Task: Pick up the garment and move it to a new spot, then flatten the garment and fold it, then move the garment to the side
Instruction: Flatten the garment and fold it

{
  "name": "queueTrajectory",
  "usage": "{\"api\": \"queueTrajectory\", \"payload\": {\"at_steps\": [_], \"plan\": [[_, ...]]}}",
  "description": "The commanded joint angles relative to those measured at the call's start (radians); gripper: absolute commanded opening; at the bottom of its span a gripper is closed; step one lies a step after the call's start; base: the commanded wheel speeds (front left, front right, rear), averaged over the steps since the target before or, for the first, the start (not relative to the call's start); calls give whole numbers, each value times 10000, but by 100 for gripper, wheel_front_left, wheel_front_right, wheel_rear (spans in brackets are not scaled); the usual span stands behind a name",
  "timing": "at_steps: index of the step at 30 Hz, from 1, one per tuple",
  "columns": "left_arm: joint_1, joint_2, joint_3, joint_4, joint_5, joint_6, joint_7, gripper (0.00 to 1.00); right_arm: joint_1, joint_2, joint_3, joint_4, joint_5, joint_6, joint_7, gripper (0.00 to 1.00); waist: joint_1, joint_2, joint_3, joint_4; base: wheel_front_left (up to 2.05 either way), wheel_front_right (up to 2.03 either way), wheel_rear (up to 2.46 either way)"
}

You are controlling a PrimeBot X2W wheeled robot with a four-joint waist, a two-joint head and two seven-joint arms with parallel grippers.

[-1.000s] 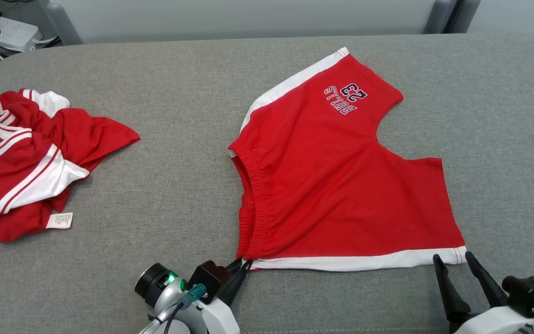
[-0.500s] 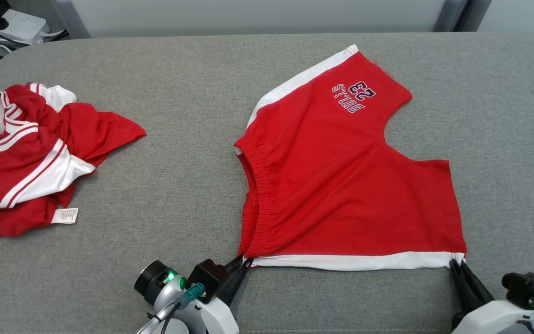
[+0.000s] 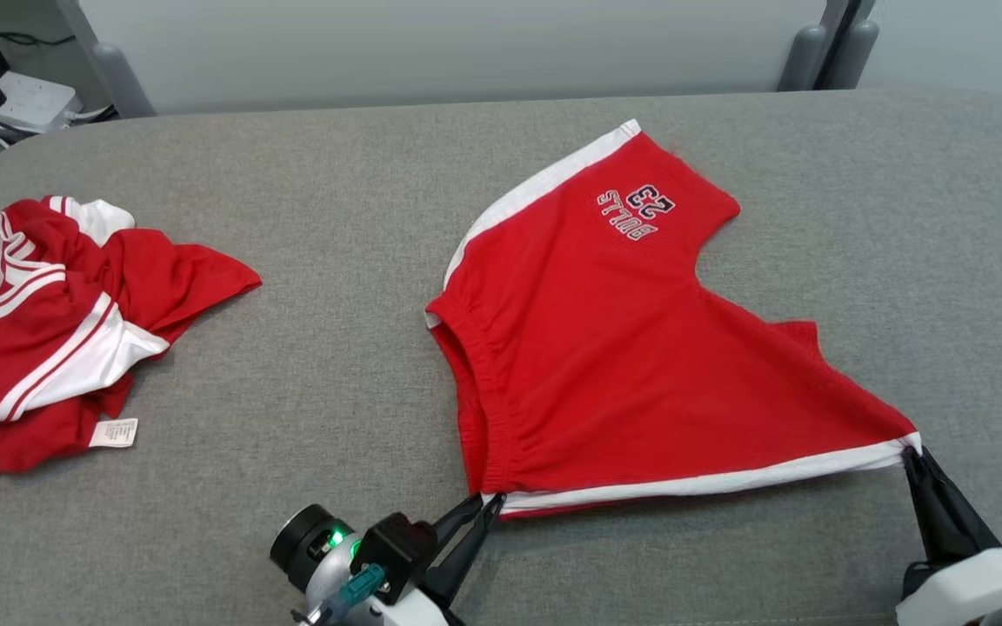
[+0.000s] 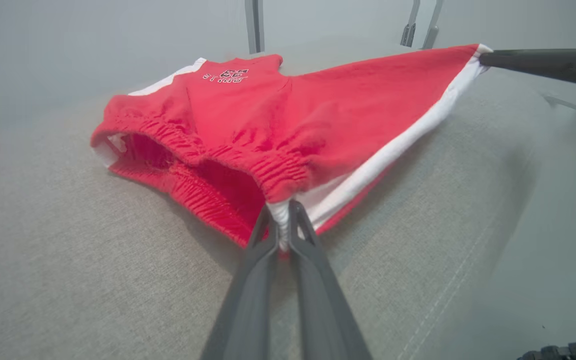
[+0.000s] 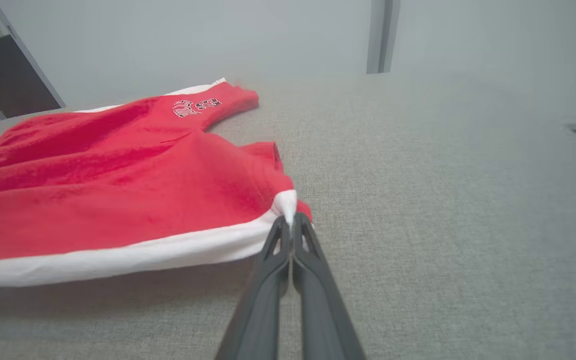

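Left gripper [image 3: 485,504] pinches the near waistband corner of the red shorts [image 3: 623,348]; right gripper [image 3: 912,454] clamps their near-right hem corner, cloth spreading away to the far left.

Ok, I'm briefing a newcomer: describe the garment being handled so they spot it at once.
On the grey padded table, look right of centre for the red shorts, pinched at two near corners by the left hand and right hand. Unlike the crumpled red-and-white garment at the far left, they are spread out and printed BULLS 23.
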Motion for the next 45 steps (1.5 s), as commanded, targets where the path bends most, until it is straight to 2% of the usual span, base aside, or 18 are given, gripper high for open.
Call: {"api": "queueTrajectory", "payload": {"at_steps": [1,5,13,19,20,22,26,30,35,39,45], "plan": [[80,232,277,-438,-205,2,-61,0,242,-309,63,-417,-130,31,-136,0,0,0,-184,-107,0,0,0],[671,559,90,-1438,-456,2,322,0,844,-546,-115,-1109,-231,31,-136,0,0,0,-457,-211,0,0,0],[1806,1203,5,-4084,-1302,6,2251,0,1998,-779,-799,-2272,-302,31,246,0,0,0,-654,-150,0,0,0],[1772,947,71,-4751,-2502,5,2650,0,1428,-431,-1075,-2426,-346,31,1116,0,0,0,-540,-63,0,0,0],[1483,756,-74,-4782,-3391,4,2631,0,796,-134,-1051,-2301,85,31,1531,0,0,0,-427,12,0,0,0],[1032,741,-265,-4601,-4111,4,2668,0,88,-151,-953,-2019,124,31,1986,0,0,0,-290,134,0,0,0],[206,756,-551,-4034,-4870,3,2663,0,-1081,-211,-956,-1409,52,31,2515,0,0,0,-41,385,0,0,0],[-895,517,-619,-3030,-5740,3,2428,0,-2606,-409,-946,-524,-182,31,3059,0,0,0,432,784,0,0,0],[-2226,201,-692,-1836,-6514,3,2263,0,-4302,-765,-647,541,-184,31,3211,0,0,0,1152,1306,0,0,0],[-3245,77,-766,-905,-6737,3,1927,0,-5547,-1089,-81,1441,-222,31,3082,0,0,0,1690,1648,0,0,0],[-4197,-287,-888,347,-6738,3,1395,0,-7162,-1486,1462,2655,-420,31,2777,0,0,0,2307,2042,0,0,0]]}}
